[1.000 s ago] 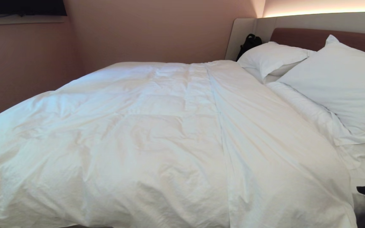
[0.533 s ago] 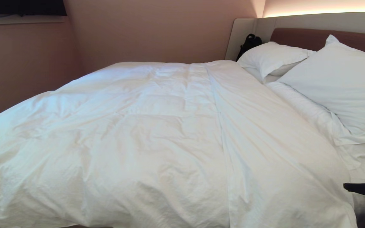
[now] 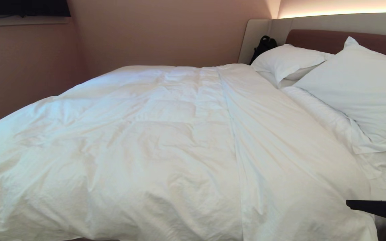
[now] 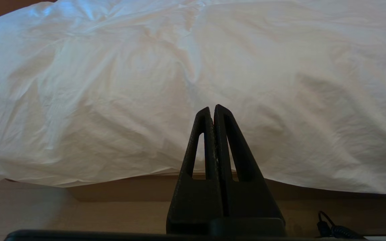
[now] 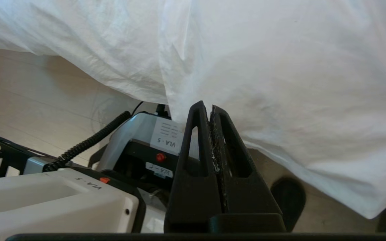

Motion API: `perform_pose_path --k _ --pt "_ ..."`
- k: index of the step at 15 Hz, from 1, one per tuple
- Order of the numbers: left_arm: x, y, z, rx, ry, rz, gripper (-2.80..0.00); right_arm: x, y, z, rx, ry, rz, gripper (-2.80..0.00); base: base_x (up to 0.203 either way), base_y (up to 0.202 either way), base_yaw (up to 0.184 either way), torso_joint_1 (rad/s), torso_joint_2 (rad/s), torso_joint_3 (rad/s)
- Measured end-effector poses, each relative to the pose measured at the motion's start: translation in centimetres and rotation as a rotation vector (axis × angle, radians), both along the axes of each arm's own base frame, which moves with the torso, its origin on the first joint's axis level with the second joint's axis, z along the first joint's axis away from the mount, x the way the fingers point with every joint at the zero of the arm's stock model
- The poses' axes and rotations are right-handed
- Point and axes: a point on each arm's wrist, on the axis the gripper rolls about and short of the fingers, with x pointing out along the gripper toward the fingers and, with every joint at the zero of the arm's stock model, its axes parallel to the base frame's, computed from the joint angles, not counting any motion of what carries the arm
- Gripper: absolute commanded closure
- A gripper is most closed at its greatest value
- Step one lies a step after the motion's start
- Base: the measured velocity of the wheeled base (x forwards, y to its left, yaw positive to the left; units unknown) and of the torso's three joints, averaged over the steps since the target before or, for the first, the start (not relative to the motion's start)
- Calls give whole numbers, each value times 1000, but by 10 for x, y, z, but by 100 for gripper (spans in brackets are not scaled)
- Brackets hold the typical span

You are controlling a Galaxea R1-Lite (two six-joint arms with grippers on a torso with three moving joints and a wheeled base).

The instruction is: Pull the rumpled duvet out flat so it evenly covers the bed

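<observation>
Beside the puffy white quilted duvet, the black right gripper is hovering clenched, grasping nothing; the black left gripper is likewise pressed closed and empty.

Both grippers empty, fingers pressed together — left gripper parked low, right gripper slanted downward.

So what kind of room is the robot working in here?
Most likely a hotel-style bedroom: a large bed under a white duvet, two pillows against a padded headboard with strip lighting above it.
</observation>
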Motion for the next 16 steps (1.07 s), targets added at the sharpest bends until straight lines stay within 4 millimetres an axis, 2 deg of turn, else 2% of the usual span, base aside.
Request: perform_pose_path --k 7,16 --pt "0 0 0 0 0 0 0 -15 6 -10 37 24 27 0 0 0 0 0 0 0" --pt "0 0 0 0 0 0 0 -66 7 -7 49 -160 98 0 0 0 0 0 0 0"
